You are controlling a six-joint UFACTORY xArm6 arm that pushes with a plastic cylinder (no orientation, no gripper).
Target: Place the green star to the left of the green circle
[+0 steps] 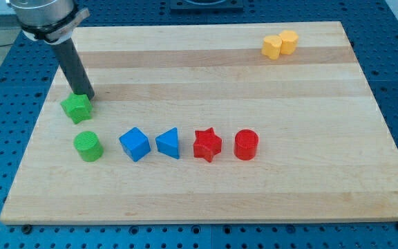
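Green circle (88,146) below green star (77,108), my tip (87,97) touching.

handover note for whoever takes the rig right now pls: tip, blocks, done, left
Tip: my tip is down on the board, at the upper right edge of the green star, touching or nearly so.
Job blocks: the green star sits above the green circle, slightly toward the view's left, with a gap between them.
Done: star is not yet to the circle's left.
Left: push the star down and toward the view's left until it sits beside the circle, probably without hitting it.
Others: blue cube, blue triangle, red star, red cylinder in a row; two yellow blocks at top right.
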